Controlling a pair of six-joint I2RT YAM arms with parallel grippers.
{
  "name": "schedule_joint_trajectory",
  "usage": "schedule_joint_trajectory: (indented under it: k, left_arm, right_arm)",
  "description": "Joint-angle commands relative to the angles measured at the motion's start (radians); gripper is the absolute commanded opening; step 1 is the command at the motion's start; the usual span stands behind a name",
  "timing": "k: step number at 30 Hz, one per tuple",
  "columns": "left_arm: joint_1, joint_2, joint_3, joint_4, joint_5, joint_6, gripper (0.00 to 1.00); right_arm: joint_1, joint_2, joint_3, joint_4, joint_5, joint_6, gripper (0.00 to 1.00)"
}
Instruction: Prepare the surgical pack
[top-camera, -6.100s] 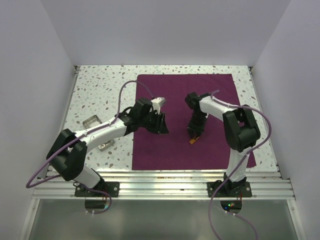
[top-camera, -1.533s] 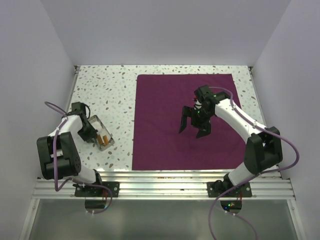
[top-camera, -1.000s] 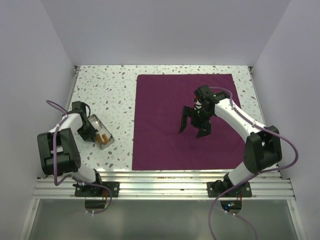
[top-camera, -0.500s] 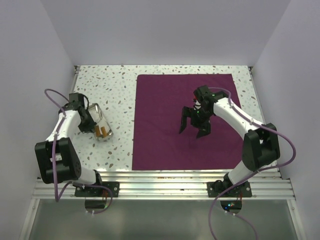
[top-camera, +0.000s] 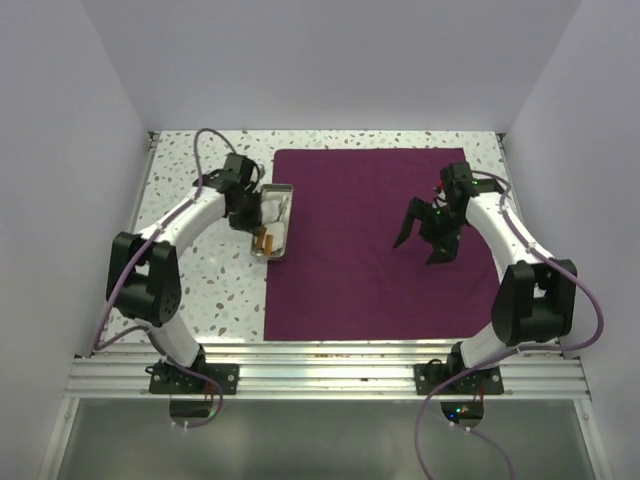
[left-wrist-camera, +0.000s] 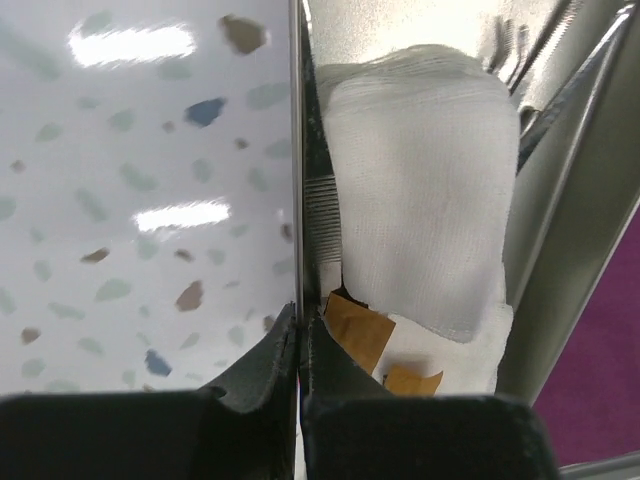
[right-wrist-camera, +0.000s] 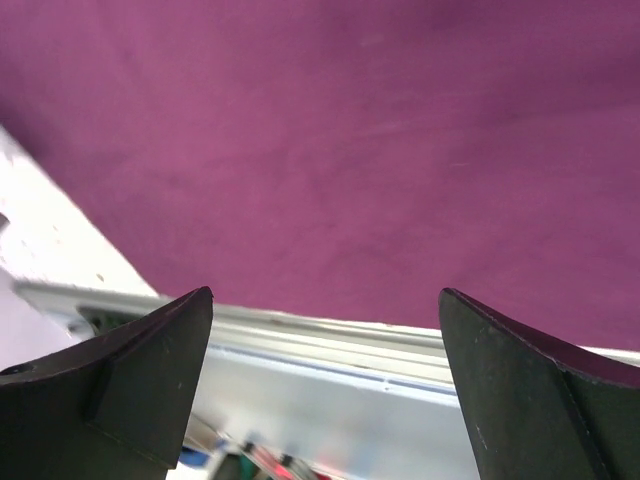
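The left gripper (top-camera: 256, 214) is clamped on the left wall of the small steel tray (top-camera: 289, 214), the thin rim pinched between its closed fingers (left-wrist-camera: 268, 362). The tray straddles the left edge of the dark purple cloth (top-camera: 360, 270), in the far half of the speckled worktop (top-camera: 195, 180). It is lifted. Inside it lies folded white gauze (left-wrist-camera: 420, 200), with orange-brown tabs (left-wrist-camera: 357, 328) at its near end. The right gripper (top-camera: 424, 240) hangs over the right part of the cloth, well apart from the tray, with its jaws wide apart and nothing between them. The right wrist view shows only cloth (right-wrist-camera: 380, 130) and the worktop's near edge below.
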Motion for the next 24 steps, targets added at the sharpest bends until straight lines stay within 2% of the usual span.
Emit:
schedule_joint_trajectory:
  k: [1, 5, 9, 14, 20, 24]
  left_arm:
    - [-0.106, 0.1, 0.144, 0.021, 0.015, 0.056, 0.0]
    - [-0.238, 0.262, 0.351, -0.022, 0.023, 0.094, 0.0]
    - [-0.322, 0.432, 0.515, -0.071, 0.006, 0.153, 0.0]
    - [-0.39, 0.521, 0.581, -0.045, 0.043, 0.171, 0.0]
    - [-0.471, 0.604, 0.693, -0.052, 0.09, 0.161, 0.0]
    - [-0.505, 0.619, 0.716, -0.033, 0.133, 0.127, 0.0]
  right_arm:
    - [-0.106, -0.056, -0.029, -0.043, 0.044, -0.052, 0.99]
    - [-0.213, -0.079, -0.06, -0.073, 0.105, -0.072, 0.98]
    - [-0.353, -0.099, -0.094, -0.08, 0.11, -0.061, 0.99]
    - [-0.454, -0.097, -0.144, -0.07, 0.132, -0.061, 0.98]
    - [-0.526, -0.108, -0.161, -0.111, 0.26, -0.091, 0.98]
    - [-0.526, -0.076, -0.143, -0.102, 0.204, -0.114, 0.95]
